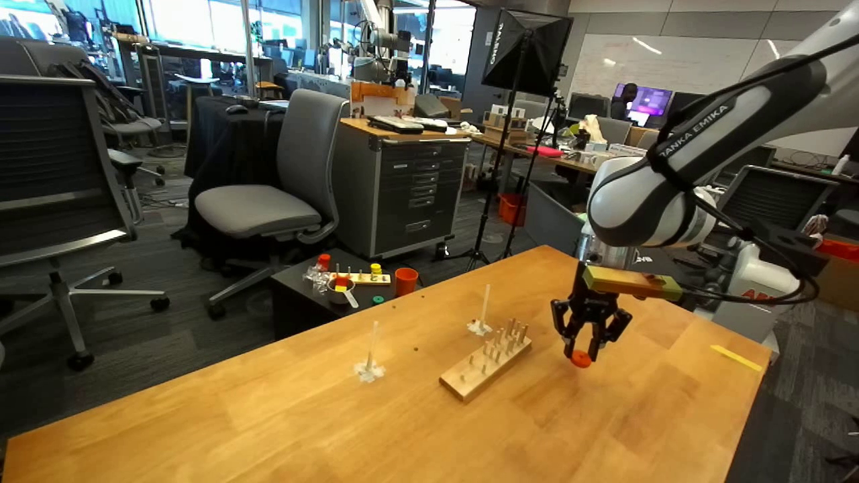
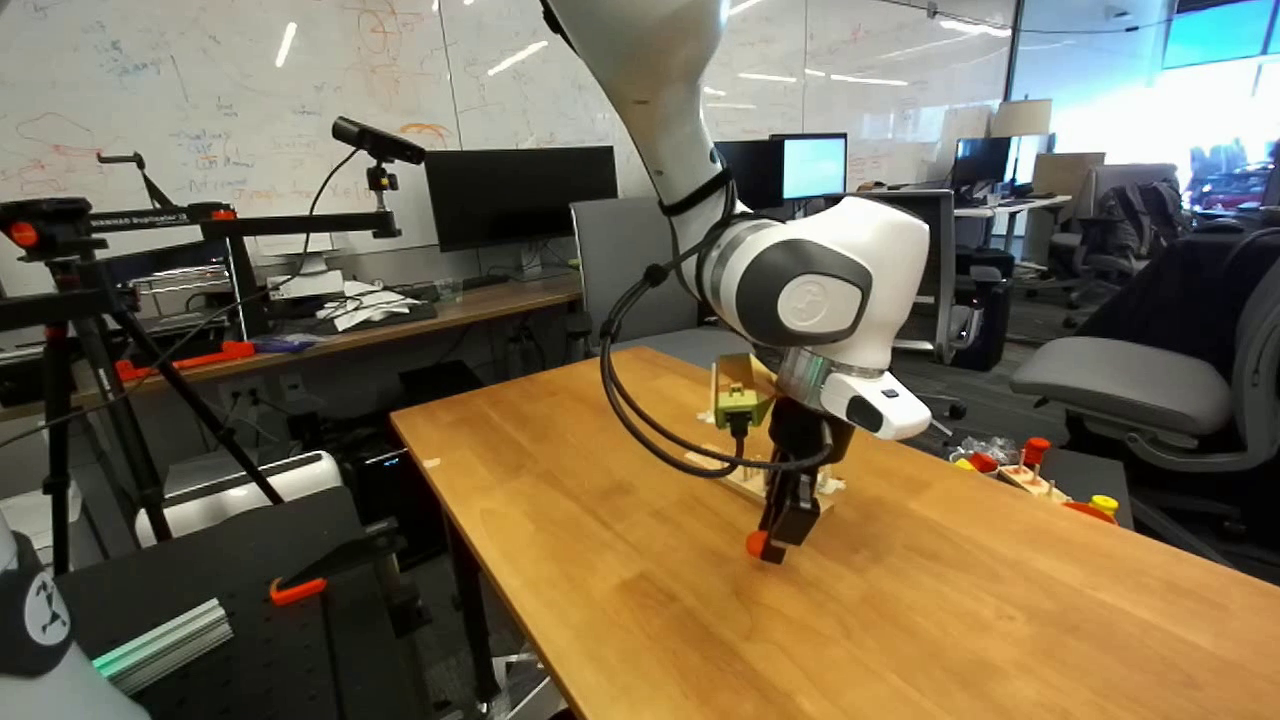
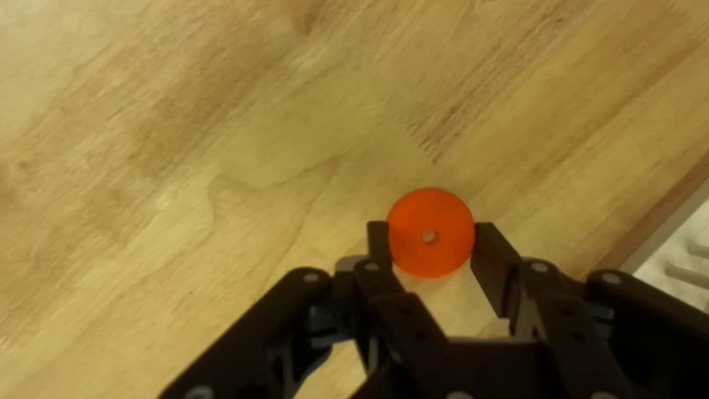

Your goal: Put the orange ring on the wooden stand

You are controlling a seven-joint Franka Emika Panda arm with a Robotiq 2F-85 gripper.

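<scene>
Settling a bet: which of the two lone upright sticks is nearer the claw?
In an exterior view, the right stick, close behind the wooden stand; the left stick is farther from the gripper.

bright windows (image 1: 194, 30), whiteboard (image 2: 520, 108) glare, blurred fingers (image 3: 494, 263)

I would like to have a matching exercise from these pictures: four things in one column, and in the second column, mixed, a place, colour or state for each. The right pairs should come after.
1. orange ring
2. stand
3. orange cup
4. strip

A. on the low black table
B. bright yellow
C. gripped by the end effector
D. bearing upright pegs

Pairs: 1-C; 2-D; 3-A; 4-B
</scene>
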